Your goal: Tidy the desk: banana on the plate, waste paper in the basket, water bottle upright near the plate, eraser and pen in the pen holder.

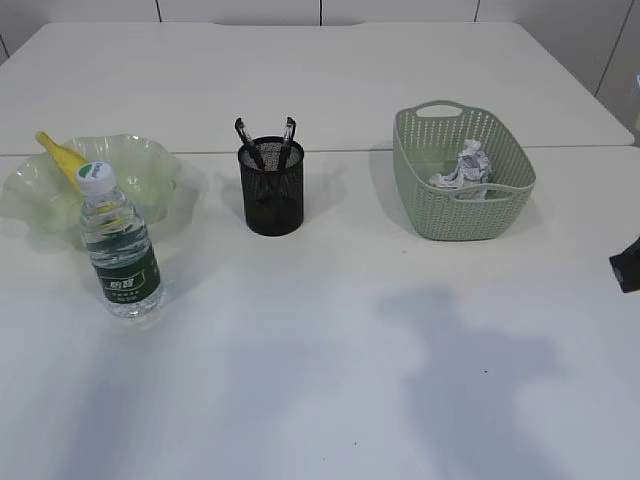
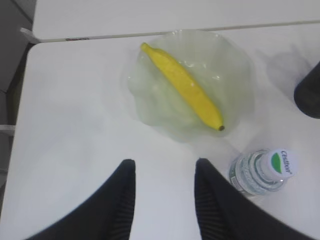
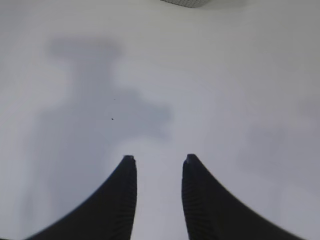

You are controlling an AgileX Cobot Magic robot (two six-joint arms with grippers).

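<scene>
A yellow banana (image 2: 185,87) lies across the pale green wavy plate (image 2: 235,70). The water bottle (image 1: 118,245) stands upright just in front of the plate. Crumpled waste paper (image 1: 463,168) sits inside the green basket (image 1: 505,215). Pens (image 1: 287,140) stick up out of the black mesh pen holder (image 1: 272,195); the eraser is hidden. My left gripper (image 2: 165,165) hovers open above the table near the plate, left of the bottle cap (image 2: 276,165), and holds nothing. Over bare table, my right gripper (image 3: 159,160) is open and empty.
A seam between two table tops (image 1: 330,150) runs behind the plate and basket. A black part of the right arm (image 1: 627,265) shows at the right edge. The table's left edge (image 2: 27,60) lies close to the plate.
</scene>
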